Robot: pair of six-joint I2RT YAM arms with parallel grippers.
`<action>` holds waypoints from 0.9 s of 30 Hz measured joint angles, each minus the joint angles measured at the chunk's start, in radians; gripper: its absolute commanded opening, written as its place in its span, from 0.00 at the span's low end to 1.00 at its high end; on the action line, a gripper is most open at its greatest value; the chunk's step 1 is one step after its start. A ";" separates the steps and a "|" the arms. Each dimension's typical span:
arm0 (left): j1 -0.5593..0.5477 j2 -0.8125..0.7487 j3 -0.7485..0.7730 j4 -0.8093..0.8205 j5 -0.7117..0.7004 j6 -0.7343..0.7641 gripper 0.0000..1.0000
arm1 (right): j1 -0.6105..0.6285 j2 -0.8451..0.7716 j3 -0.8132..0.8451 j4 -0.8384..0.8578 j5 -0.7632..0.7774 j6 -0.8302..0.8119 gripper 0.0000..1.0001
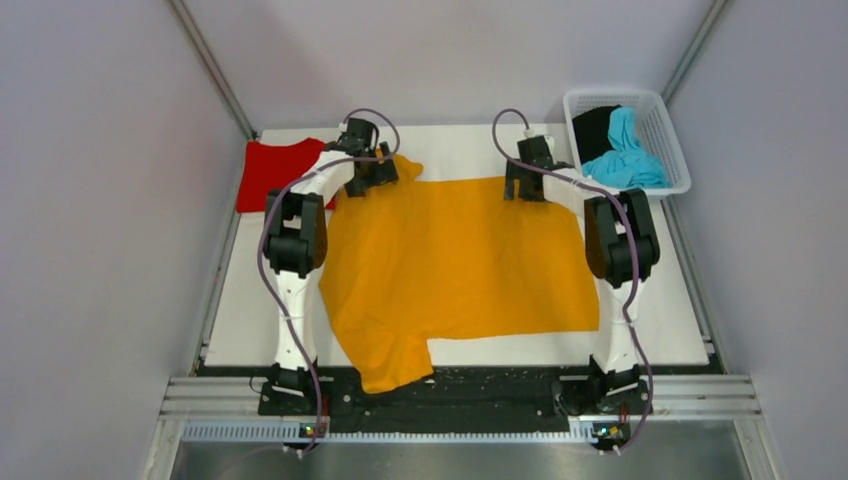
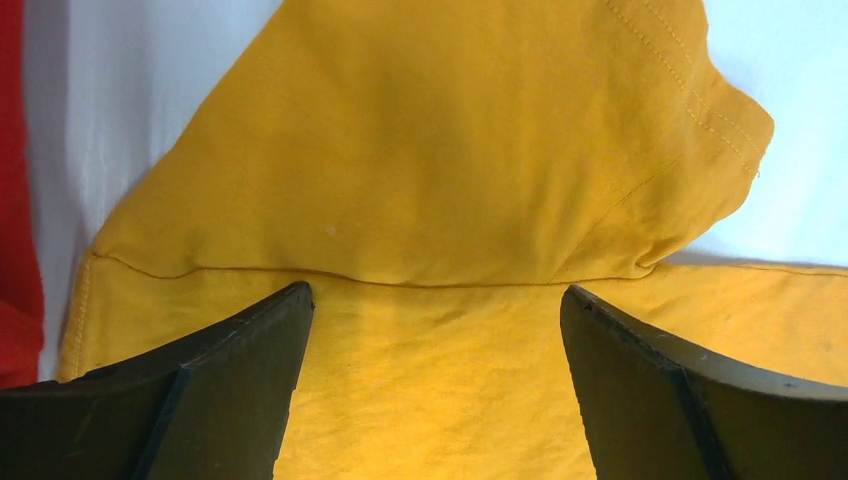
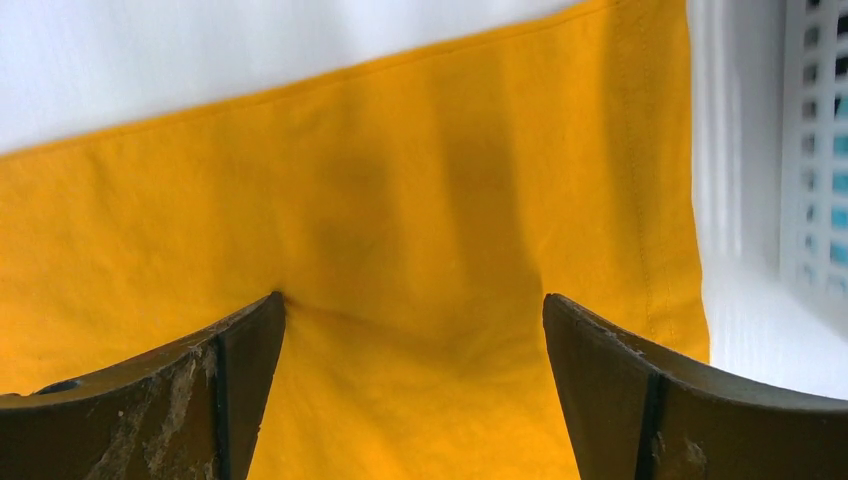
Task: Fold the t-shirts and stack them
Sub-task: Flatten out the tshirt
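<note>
The orange-yellow t-shirt (image 1: 460, 255) lies spread flat across the white table, one sleeve hanging over the near edge. My left gripper (image 1: 372, 178) is open, its tips down on the shirt's far left part, just below a folded-over sleeve (image 2: 440, 150). My right gripper (image 1: 524, 187) is open, its tips pressing the shirt's far right edge near the hem (image 3: 660, 200). The red t-shirt (image 1: 272, 172) lies folded at the far left; a strip of it shows in the left wrist view (image 2: 15, 200). The cyan-blue t-shirt (image 1: 625, 155) and black t-shirt (image 1: 595, 128) lie crumpled in the basket.
A white plastic mesh basket (image 1: 668, 135) stands at the far right corner, close beside the right gripper; its wall shows in the right wrist view (image 3: 815, 150). Grey walls enclose the table on three sides. Bare white table (image 1: 250, 300) shows left of the shirt.
</note>
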 measured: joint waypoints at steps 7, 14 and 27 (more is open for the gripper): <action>0.034 0.105 0.172 -0.012 0.051 -0.019 0.99 | -0.022 0.106 0.148 -0.002 -0.010 0.011 0.99; 0.057 0.300 0.478 0.012 0.153 -0.061 0.99 | -0.043 0.130 0.180 -0.004 -0.032 0.036 0.99; 0.083 0.323 0.499 0.099 0.226 -0.120 0.99 | -0.069 0.188 0.317 -0.088 -0.086 0.009 0.99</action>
